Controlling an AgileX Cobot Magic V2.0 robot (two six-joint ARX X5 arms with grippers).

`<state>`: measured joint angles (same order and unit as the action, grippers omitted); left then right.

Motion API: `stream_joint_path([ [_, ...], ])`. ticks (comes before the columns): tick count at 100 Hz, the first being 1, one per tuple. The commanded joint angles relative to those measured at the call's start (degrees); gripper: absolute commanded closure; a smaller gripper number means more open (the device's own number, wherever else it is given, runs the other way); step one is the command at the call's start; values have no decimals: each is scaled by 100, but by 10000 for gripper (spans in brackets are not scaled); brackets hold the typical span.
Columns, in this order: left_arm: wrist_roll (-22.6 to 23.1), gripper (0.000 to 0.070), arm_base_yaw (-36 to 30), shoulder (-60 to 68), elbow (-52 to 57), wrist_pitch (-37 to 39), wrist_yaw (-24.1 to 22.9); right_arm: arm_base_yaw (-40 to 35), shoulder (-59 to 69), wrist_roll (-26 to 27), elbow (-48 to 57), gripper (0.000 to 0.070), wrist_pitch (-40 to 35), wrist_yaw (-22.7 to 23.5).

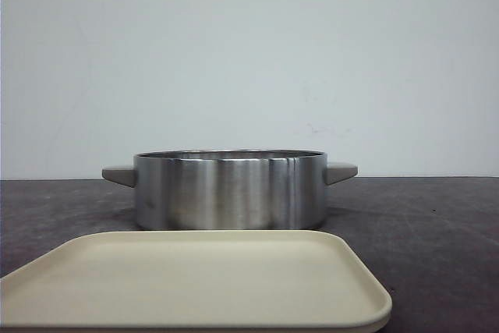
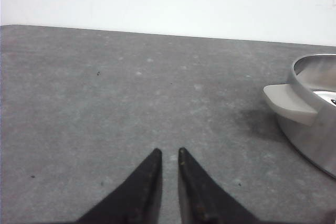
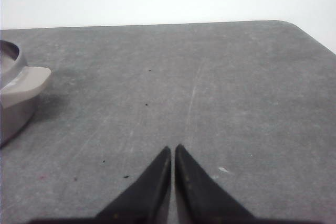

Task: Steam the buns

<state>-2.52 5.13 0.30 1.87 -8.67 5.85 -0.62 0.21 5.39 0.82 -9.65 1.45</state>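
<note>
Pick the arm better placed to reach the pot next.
Left, marginally: the left gripper sees more of the pot than the right gripper; both jaws hold nothing.

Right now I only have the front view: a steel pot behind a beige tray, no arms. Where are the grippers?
Observer: The left gripper hangs over bare table beside the pot, near its left handle, holding nothing.
Operator: And the right one?
Observer: The right gripper is shut and empty, over the table out past the pot's other handle.
Operator: Any buns?
Observer: No buns show in any view; the pot's inside is mostly hidden.
</note>
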Motion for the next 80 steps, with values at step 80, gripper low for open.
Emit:
stream_joint_path([
  [80,52,674,17,-13,-109,-44,-26,11,0,42,-11,696,61,4],
])
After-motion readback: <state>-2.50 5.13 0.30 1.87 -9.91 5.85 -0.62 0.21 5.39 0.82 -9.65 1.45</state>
